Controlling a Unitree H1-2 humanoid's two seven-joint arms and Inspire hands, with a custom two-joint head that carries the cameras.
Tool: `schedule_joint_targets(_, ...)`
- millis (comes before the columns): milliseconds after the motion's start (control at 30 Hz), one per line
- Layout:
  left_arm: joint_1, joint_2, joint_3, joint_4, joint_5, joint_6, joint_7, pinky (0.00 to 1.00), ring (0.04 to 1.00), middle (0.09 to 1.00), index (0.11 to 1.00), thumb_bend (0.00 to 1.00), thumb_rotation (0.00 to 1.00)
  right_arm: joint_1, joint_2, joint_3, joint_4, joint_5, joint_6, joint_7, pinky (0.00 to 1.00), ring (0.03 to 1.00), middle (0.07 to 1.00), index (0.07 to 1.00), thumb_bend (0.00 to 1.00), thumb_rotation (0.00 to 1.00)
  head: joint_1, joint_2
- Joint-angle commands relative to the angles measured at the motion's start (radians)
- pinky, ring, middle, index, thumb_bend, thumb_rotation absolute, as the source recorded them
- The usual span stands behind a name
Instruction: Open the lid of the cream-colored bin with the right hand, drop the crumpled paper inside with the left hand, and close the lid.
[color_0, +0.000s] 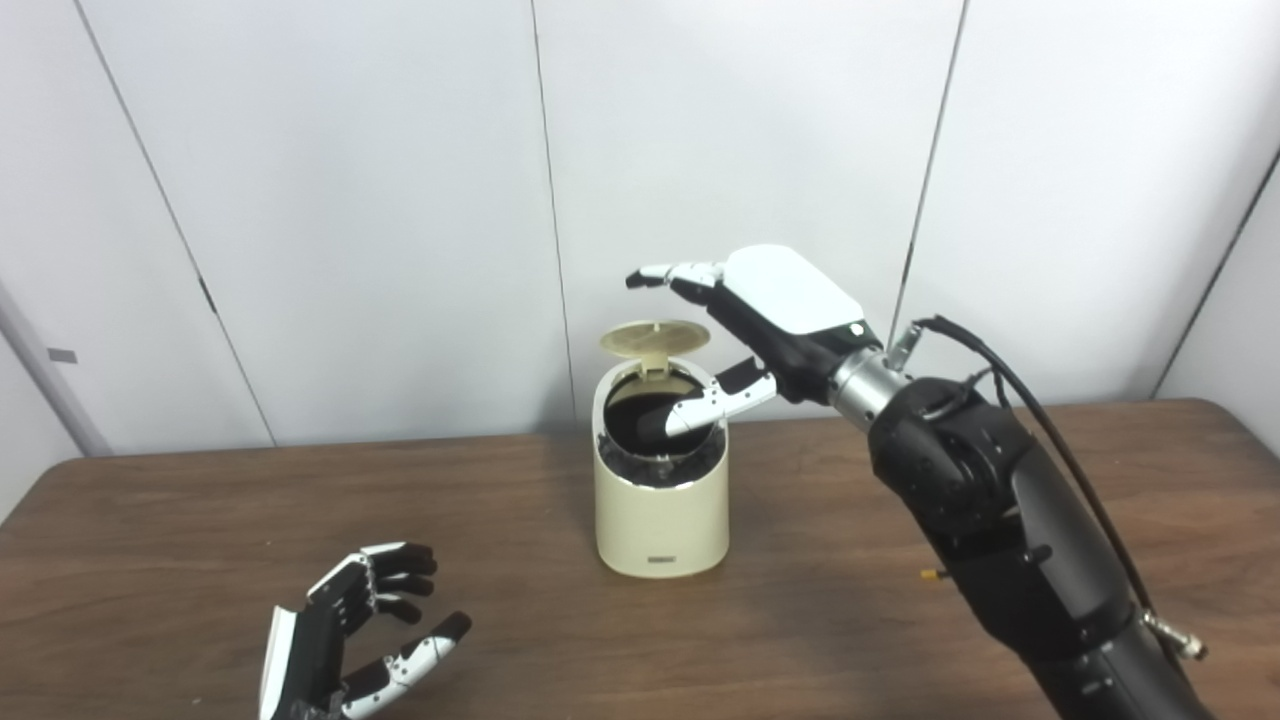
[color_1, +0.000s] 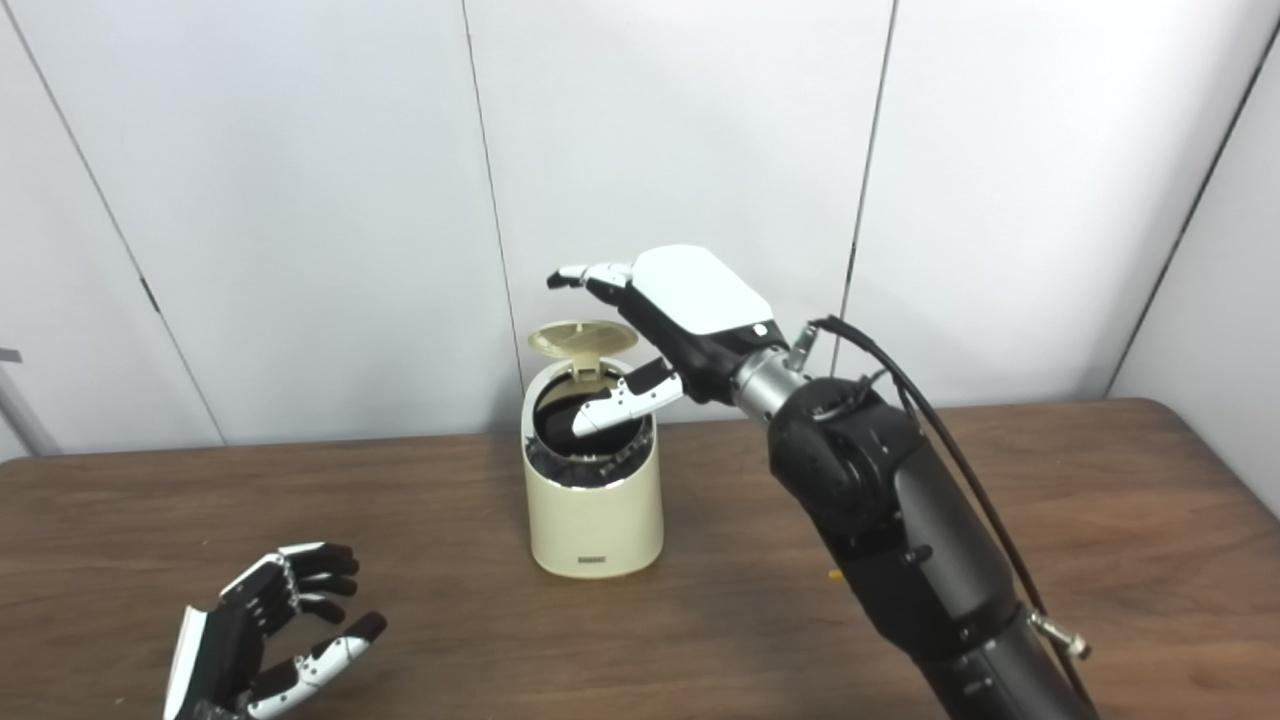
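Observation:
The cream-colored bin (color_0: 660, 510) stands on the brown table (color_0: 200, 520) near its middle. Its round lid (color_0: 655, 338) is tipped up at the back, and the dark inside shows. My right hand (color_0: 760, 320) hovers over the lid and the bin's mouth, fingers spread and holding nothing; its thumb reaches across the opening. My left hand (color_0: 350, 630) rests low at the front left, palm facing right, fingers curled apart and empty. No crumpled paper shows in either view.
White wall panels (color_0: 400, 200) rise behind the table. The right arm (color_0: 1000, 520) crosses the right side of the table. A small yellowish speck (color_0: 932, 576) lies on the wood beside that arm.

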Motion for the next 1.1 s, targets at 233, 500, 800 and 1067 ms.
schedule_joint_targets(233, 0.0, -0.009, -0.016, 0.013, 0.023, -0.045, 0.009, 0.47, 0.58, 0.624, 0.631, 0.76, 0.12, -0.128, -0.036, 0.018, 0.041, -0.02, 0.019, 0.092, 0.76, 0.847, 0.861, 0.856, 0.92, 0.73, 0.001, 0.001)
schedule_joint_targets(500, 0.007, -0.011, -0.016, -0.005, 0.017, -0.036, 0.007, 0.46, 0.572, 0.619, 0.627, 0.76, 0.11, -0.127, -0.041, 0.032, 0.033, -0.005, 0.06, 0.198, 0.76, 0.842, 0.848, 0.842, 0.92, 0.76, -0.001, 0.008)
schedule_joint_targets(800, 0.009, -0.006, -0.018, -0.018, 0.016, -0.03, 0.001, 0.46, 0.577, 0.622, 0.625, 0.75, 0.12, -0.112, -0.056, 0.047, -0.01, -0.013, 0.087, 0.282, 0.77, 0.818, 0.827, 0.825, 0.94, 0.8, -0.005, 0.012)
schedule_joint_targets(1067, 0.01, -0.008, -0.016, -0.022, 0.008, -0.024, 0.0, 0.47, 0.582, 0.623, 0.628, 0.75, 0.12, -0.079, -0.067, 0.039, -0.047, -0.002, 0.095, 0.287, 0.79, 0.812, 0.82, 0.815, 0.95, 0.82, -0.004, 0.02)
